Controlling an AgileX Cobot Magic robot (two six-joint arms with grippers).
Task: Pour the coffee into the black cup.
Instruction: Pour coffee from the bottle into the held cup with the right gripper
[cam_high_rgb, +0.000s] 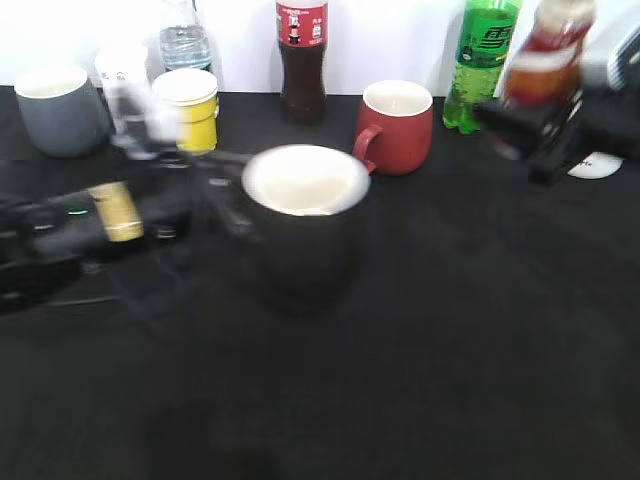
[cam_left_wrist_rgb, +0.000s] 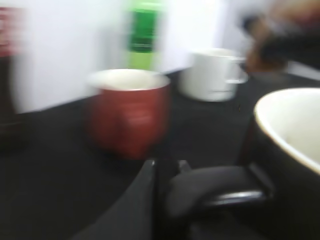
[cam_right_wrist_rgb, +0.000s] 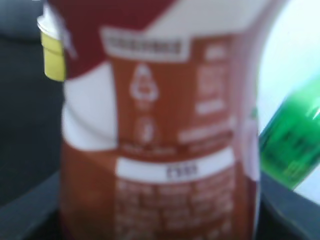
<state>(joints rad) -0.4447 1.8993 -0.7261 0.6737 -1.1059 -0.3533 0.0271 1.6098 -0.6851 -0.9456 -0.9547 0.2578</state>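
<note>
The black cup (cam_high_rgb: 300, 225) is held up over mid-table with its white inside showing; its rim also fills the right of the left wrist view (cam_left_wrist_rgb: 292, 145). My left gripper (cam_high_rgb: 228, 205) is at the cup's left side and looks shut on the loop handle (cam_left_wrist_rgb: 220, 192), with its finger (cam_left_wrist_rgb: 167, 192) pressed against it; the view is blurred. My right gripper (cam_high_rgb: 530, 120) is shut on the coffee bottle (cam_high_rgb: 545, 50), holding it up at the far right, apart from the cup. The bottle's orange, red and white label (cam_right_wrist_rgb: 160, 125) fills the right wrist view between the fingers (cam_right_wrist_rgb: 160, 220).
Along the back stand a grey mug (cam_high_rgb: 60, 110), a yellow and white cup (cam_high_rgb: 187, 108), a clear water bottle (cam_high_rgb: 185, 35), a dark-drink bottle (cam_high_rgb: 302, 60), a red mug (cam_high_rgb: 395, 125) and a green soda bottle (cam_high_rgb: 480, 60). A white mug (cam_left_wrist_rgb: 212, 75) sits well to the right of the red mug (cam_left_wrist_rgb: 130, 112).
</note>
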